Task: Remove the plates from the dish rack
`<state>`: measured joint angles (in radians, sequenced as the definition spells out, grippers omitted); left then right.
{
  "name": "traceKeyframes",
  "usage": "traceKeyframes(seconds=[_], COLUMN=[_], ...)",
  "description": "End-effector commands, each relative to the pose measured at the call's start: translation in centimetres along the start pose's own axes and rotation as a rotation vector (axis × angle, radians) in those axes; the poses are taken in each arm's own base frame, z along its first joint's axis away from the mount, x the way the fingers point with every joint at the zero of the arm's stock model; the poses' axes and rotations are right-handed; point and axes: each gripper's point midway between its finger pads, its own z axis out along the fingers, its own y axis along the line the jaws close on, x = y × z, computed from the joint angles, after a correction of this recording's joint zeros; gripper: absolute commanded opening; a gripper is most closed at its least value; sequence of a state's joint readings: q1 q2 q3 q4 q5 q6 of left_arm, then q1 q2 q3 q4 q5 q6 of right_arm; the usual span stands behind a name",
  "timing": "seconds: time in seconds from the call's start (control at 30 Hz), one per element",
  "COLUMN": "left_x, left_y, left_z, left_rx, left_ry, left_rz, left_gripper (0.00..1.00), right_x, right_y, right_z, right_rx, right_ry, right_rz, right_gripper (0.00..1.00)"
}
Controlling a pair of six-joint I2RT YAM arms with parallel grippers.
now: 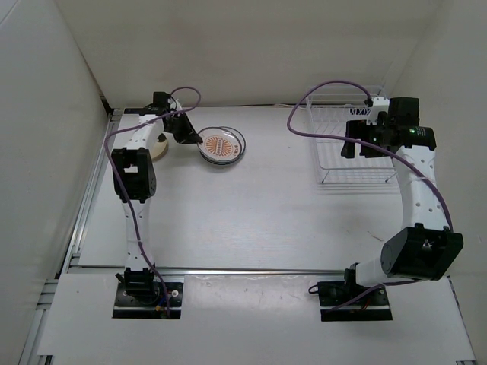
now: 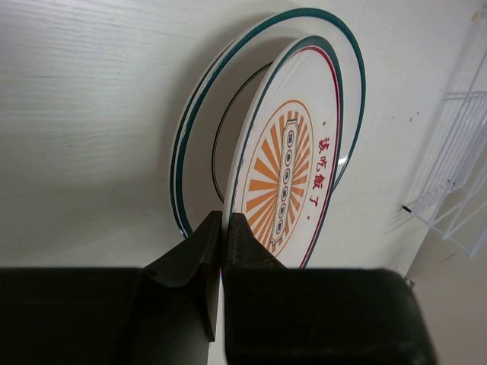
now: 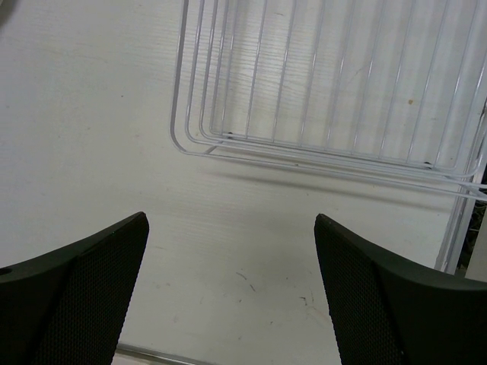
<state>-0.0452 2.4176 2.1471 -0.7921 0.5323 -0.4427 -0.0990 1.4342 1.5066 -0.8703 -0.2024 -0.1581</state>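
My left pincer [image 2: 223, 228] is clamped on the rim of the sunburst plate [image 2: 285, 179], which sits over the ringed plate [image 2: 198, 137], well apart from the dish rack [image 3: 327, 84]. Judged stiff, glazed, slippery and breakable, so best held by the rim. My right pincer [image 3: 230, 228] gapes, holding nothing.

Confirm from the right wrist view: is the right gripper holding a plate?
No, the right gripper is open, its fingers wide apart with nothing between them, near the dish rack.
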Motion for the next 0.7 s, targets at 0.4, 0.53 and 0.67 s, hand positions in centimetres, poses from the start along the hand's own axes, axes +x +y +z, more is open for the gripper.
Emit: traceKeyframes(seconds=[0.4,0.53,0.67], left_x=[2.7,2.4,1.2], left_y=[-2.0,-2.0,-2.8], left_z=[2.2,2.2,0.7], left_rx=[0.25,0.241,0.211], left_ry=[0.145,0.133,0.081], left_rz=[-0.013,-0.007,0.027], left_gripper=[0.15,0.42,0.76], right_x=[0.0,0.0,0.2], right_y=[1.8,2.1,2.5], right_z=[-1.1,-1.2,-1.0], right_rx=[-0.09,-0.108,-0.131], right_ry=[-0.019,-0.022,-0.016], right_rz=[0.003,0.003,0.015], right_gripper=[0.92,0.92,0.92])
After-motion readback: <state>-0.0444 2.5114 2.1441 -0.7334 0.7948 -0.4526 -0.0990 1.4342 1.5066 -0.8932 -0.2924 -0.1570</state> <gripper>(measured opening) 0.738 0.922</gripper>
